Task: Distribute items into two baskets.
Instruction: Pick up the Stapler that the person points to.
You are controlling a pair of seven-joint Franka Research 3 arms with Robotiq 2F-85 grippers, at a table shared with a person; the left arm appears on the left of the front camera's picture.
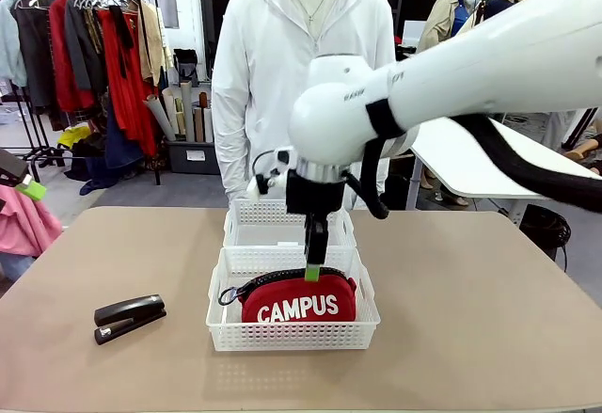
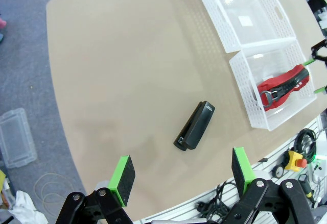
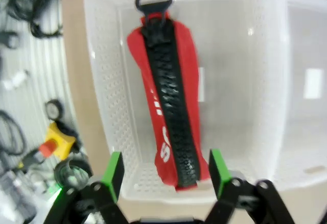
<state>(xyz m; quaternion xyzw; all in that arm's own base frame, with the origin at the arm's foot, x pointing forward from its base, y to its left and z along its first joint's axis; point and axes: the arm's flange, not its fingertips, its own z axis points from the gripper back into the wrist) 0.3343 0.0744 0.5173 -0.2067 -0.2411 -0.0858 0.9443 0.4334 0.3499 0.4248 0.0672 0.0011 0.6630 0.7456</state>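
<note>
Now the soft red CAMPUS pouch (image 1: 299,302) stands on edge inside the near basket (image 1: 235,333), with your right jaws open astride its zipper and gripping nothing. Left of that basket the black stapler (image 1: 130,318) lies flat on the bare tan bench (image 1: 470,319); it looks rigid, dense and smooth, so pinch across its narrow body near the middle. Your left jaws hang open well to the left of it, and the far basket (image 1: 246,214), just behind the near one, is empty.

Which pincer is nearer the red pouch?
Right. The right pincer hangs open directly over the red pouch in the near basket; the left pincer is far off, high to the left.
</note>
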